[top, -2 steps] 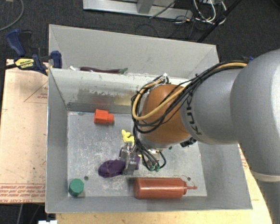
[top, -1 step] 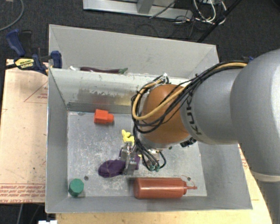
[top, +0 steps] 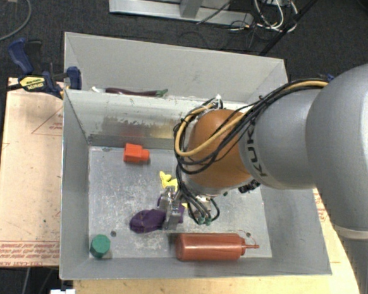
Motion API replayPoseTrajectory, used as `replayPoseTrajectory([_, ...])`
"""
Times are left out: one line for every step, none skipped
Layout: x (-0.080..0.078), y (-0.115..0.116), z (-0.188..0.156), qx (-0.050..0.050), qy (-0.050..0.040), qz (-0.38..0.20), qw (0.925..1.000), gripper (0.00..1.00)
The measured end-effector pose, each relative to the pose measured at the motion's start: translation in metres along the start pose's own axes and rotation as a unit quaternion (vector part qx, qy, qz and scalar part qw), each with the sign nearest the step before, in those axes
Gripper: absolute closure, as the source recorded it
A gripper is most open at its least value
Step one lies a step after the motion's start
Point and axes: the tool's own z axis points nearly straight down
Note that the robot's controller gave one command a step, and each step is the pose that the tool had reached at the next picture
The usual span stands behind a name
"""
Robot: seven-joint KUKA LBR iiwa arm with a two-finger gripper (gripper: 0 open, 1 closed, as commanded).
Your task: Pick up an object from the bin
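Purple toy (top: 146, 221), rounded like a small eggplant, lies in the near middle of the bin (top: 73, 185) floor. The jaws are down at its right end, touching it or just beside it; whether they are open or closed on it I cannot tell. The likely trouble is a grip on only the narrow end, which could let the smooth toy slip out to the left, or the jaws catching the brown bottle (top: 211, 247) lying just near and right.
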Motion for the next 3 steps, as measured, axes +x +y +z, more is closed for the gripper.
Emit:
replayPoseTrajectory([0.001, 0.000, -0.020, 0.000, 0.0006, 0.000, 1.0000, 1.00])
replayPoseTrajectory([-0.002, 0.000, -0.034, 0.000, -0.0035, 0.000, 1.0000, 1.00])
replayPoseTrajectory([-0.002, 0.000, -0.043, 0.000, -0.0037, 0.000, 1.0000, 1.00])
